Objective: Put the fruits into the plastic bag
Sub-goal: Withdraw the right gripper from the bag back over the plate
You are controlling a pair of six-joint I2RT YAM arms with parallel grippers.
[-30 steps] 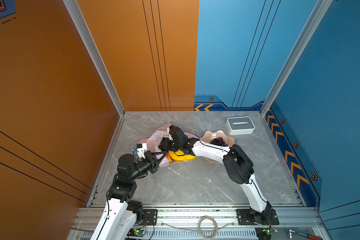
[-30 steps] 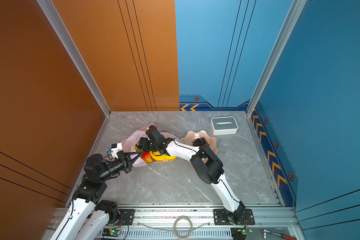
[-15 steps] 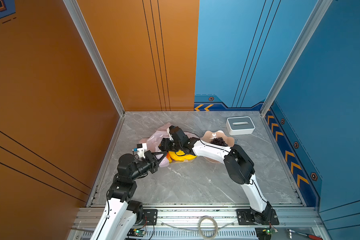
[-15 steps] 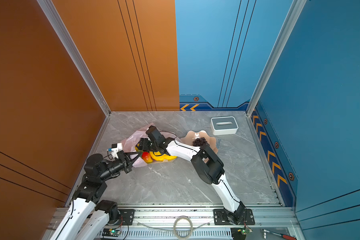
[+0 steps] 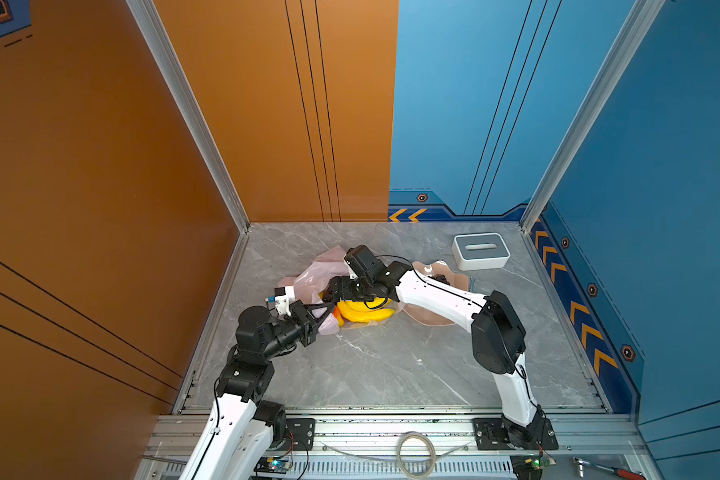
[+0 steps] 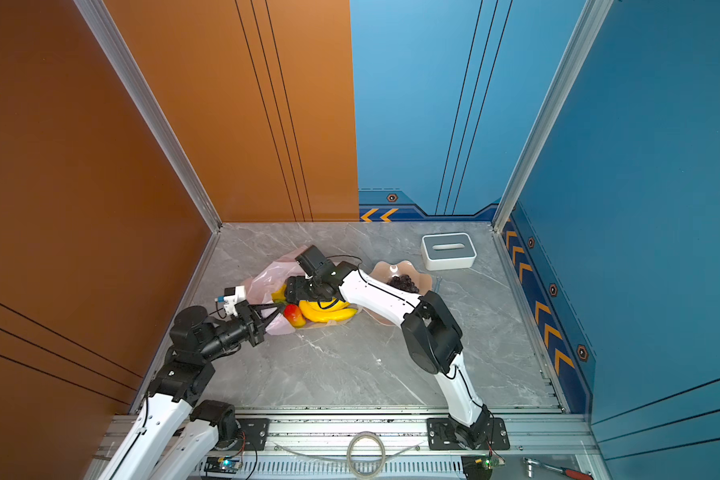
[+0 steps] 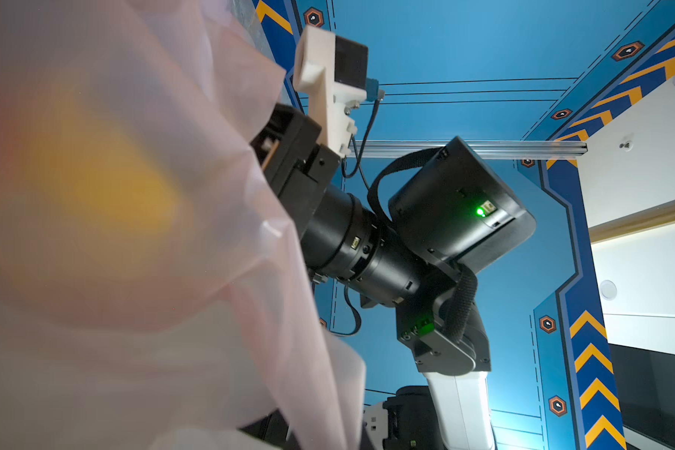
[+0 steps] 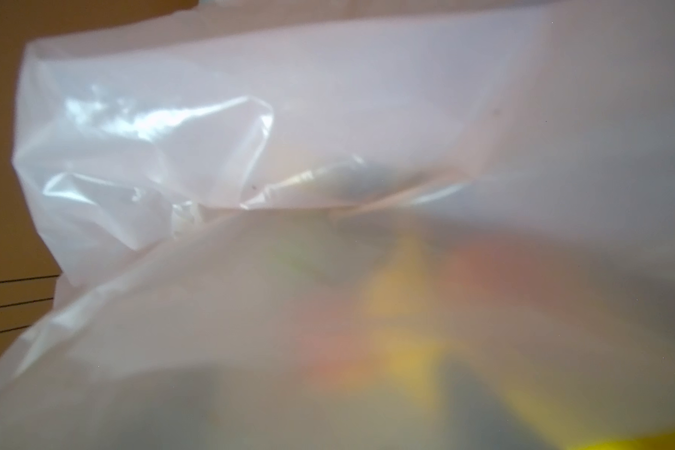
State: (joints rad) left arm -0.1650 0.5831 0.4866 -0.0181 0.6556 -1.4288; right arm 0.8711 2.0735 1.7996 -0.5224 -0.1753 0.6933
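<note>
My left gripper (image 5: 327,311) is pressed shut on the near rim of the one plastic bag (image 5: 314,278), which I judge keeps its mouth lifted open. My right gripper (image 5: 330,291) reaches into that mouth with its jaws open. Just beneath my right gripper lies one yellow banana bunch (image 5: 362,313), one red-yellow mango (image 6: 294,314) sits between my two grippers, and one cluster of grapes (image 6: 403,284) sits behind my right wrist in the single peach bowl (image 6: 381,270).

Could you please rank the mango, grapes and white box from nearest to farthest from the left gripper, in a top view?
1. mango, at the plastic bag's mouth, beside the left gripper.
2. grapes, in the bowl, mid-table.
3. white box, far right corner.
</note>
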